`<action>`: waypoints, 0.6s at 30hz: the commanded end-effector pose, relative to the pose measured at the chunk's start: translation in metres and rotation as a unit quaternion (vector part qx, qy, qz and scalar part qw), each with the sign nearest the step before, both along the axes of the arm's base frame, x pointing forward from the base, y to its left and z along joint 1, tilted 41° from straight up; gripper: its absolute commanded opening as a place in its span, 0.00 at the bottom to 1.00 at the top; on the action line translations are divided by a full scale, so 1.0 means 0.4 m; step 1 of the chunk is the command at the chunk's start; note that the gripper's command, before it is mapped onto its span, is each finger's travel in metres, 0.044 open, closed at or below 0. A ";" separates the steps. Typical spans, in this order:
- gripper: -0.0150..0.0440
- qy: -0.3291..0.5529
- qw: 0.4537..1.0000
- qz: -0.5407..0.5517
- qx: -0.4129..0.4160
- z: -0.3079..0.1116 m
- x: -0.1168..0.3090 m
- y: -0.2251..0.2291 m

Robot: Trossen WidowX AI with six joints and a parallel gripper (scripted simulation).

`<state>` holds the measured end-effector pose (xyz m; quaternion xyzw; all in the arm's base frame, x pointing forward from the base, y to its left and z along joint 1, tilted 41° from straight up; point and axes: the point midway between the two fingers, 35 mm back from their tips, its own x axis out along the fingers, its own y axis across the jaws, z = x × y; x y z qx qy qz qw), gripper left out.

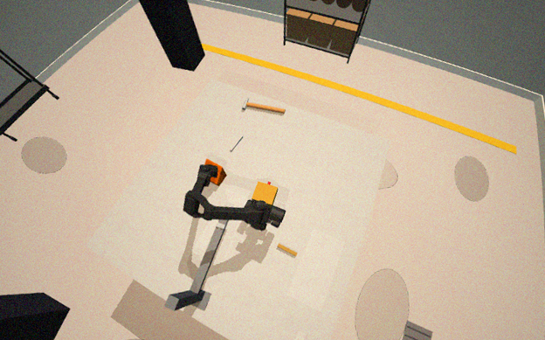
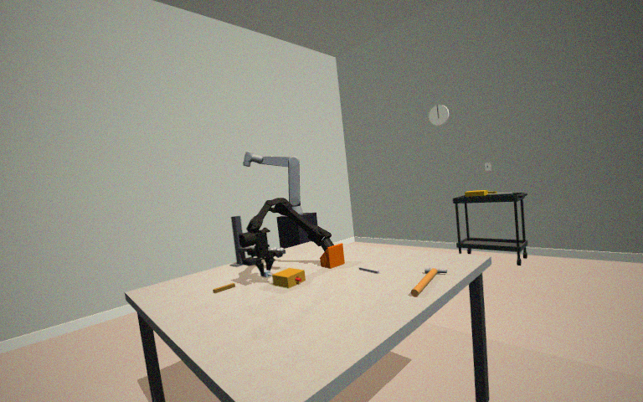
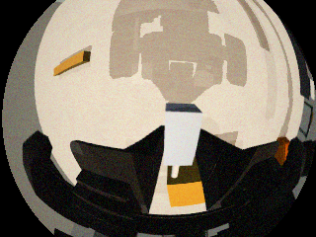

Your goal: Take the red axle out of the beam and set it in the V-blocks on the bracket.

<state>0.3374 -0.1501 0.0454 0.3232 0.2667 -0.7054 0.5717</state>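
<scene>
grpr (image 1: 258, 214) (image 2: 266, 271) (image 3: 183, 148) w/ white blk (image 2: 268, 274) (image 3: 183, 135) nr beam (image 1: 264, 191) (image 2: 288, 278) (image 3: 186, 194)

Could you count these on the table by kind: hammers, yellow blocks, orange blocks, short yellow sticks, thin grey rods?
Hammer: 1
Yellow block: 1
Orange block: 1
Short yellow stick: 1
Thin grey rod: 1
Total: 5

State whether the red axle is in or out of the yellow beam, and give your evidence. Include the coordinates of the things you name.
In: only a small red end (image 1: 268, 183) (image 2: 298, 280) shows, at the side of the yellow block (image 1: 264, 192) (image 2: 288, 277) (image 3: 186, 194).
</scene>
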 end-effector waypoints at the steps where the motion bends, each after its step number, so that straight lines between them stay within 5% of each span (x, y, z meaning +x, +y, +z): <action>1: 0.25 0.002 1.000 0.002 -0.002 -0.013 -0.004 -0.012; 16: 0.25 0.003 1.000 0.002 -0.003 -0.049 -0.016 -0.044; 18: 0.34 0.001 1.000 -0.001 -0.001 -0.045 -0.014 -0.039</action>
